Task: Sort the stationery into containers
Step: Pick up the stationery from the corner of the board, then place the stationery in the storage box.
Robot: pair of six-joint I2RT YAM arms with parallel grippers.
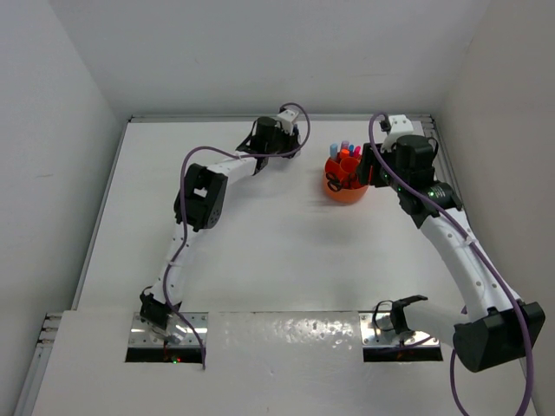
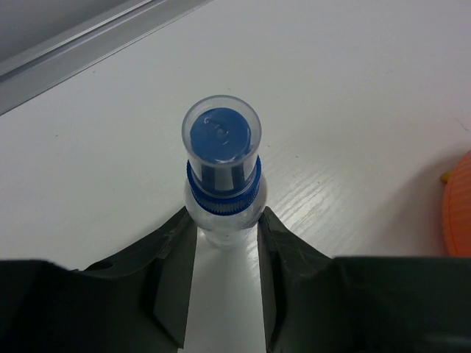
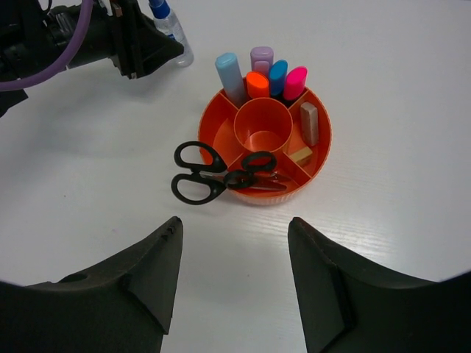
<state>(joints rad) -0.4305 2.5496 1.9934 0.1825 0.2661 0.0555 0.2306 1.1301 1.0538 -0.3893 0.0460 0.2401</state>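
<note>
Left claw pinching the small blue-capped bottle high on its clear body, upright on the worktop near the orange tub; I judge the grip leaves the cap free for a lift. I hold the right claw spread and empty above the tub, where markers, erasers and scissors already sit.
</note>
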